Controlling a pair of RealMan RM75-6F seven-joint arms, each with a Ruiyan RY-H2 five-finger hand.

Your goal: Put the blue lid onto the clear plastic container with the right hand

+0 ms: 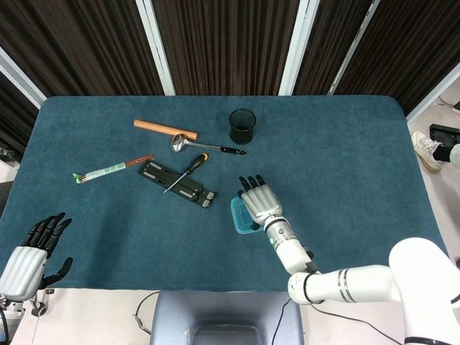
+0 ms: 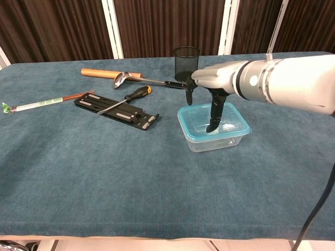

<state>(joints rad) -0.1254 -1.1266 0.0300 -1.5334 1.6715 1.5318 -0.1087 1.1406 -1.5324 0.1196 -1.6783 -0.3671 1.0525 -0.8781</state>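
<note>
- Far left, off the table's near corner: left hand (image 1: 29, 257), palm down, dark fingers spread and pointing up the frame, holding nothing.
- On the teal table (image 1: 345, 165), left part: green-wrapped chopsticks (image 1: 111, 169), orange wooden handle (image 1: 164, 129), black flat plate (image 1: 177, 184) with a screwdriver (image 1: 186, 171) lying across it, metal ladle (image 1: 205, 146).
- Behind centre: black mesh cup (image 2: 186, 64), upright.
- Centre right: clear plastic container (image 2: 213, 127) with the blue lid (image 2: 184, 125) sitting on its rim.
- Over the container: right hand (image 2: 210, 89), back upward, forearm reaching in from the right in chest view; fingers apart, gripping nothing, one dark fingertip (image 2: 211, 127) pointing down onto the lid; actual contact hard to confirm.
</note>
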